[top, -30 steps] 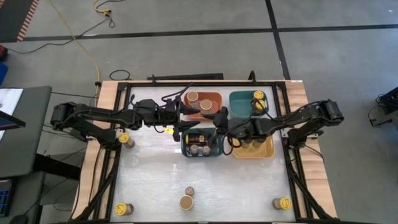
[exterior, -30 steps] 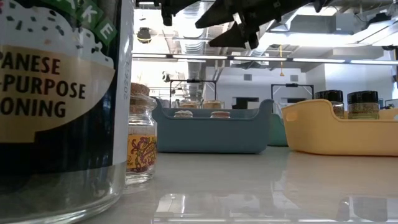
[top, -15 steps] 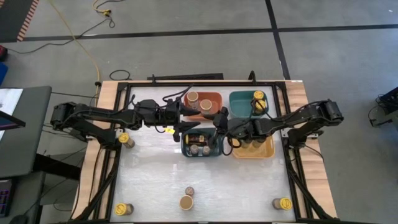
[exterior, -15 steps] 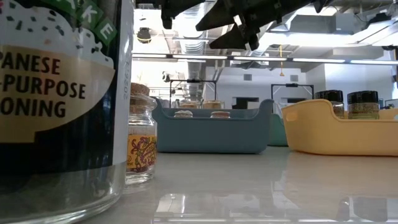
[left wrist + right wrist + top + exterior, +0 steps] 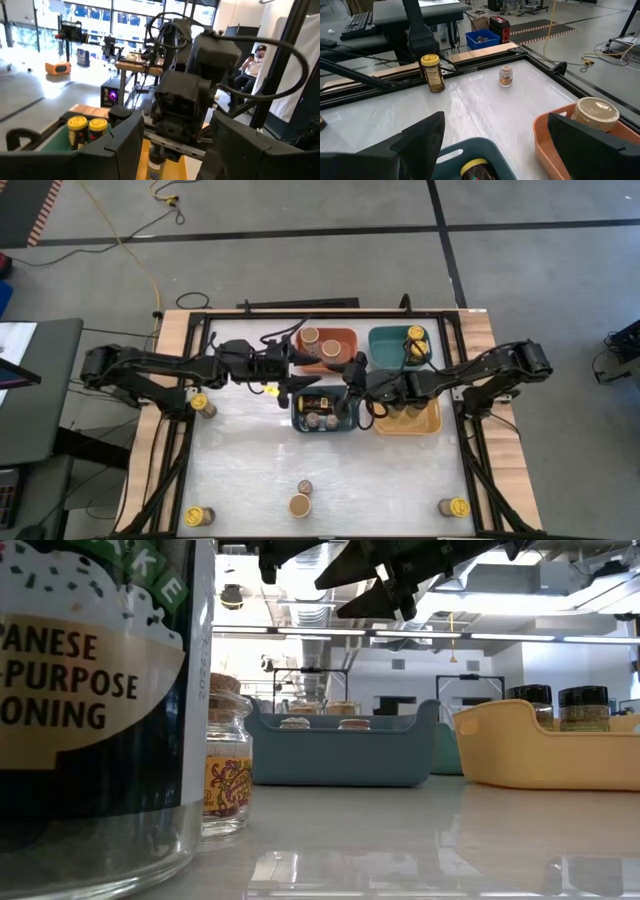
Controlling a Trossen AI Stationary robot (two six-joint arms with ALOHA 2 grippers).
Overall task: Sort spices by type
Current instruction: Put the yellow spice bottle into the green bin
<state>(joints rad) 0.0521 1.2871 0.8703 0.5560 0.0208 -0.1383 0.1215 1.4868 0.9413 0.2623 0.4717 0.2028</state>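
From my remote station I see both arms meeting over the middle of the table, above the four bins. The left gripper hangs just above the near-left corner of the blue bin, its fingers about half open. The right gripper faces it from the other side, over the blue bin's right end; its fingers are parted and empty.

Inside the blue bin stand two small brown-topped jars, and a jar with a yellowish lid shows at the bin's end below the left gripper. The orange bin holds two wide tan-lidded jars, one of them plain in the right wrist view. The teal bin holds two yellow-lidded jars, seen side by side from the left wrist. Dark-topped jars stand in the yellow bin, mostly hidden under the right arm in the high view.

Unsorted jars ring the table: a yellow-lidded jar at the left edge, another at the near-left corner, a third at the near-right corner. At the near middle a small brown-topped jar stands just beside a wide tan-lidded one. I think these are the cork-stoppered jar and the big labelled jar filling the low view, though I can't be sure.
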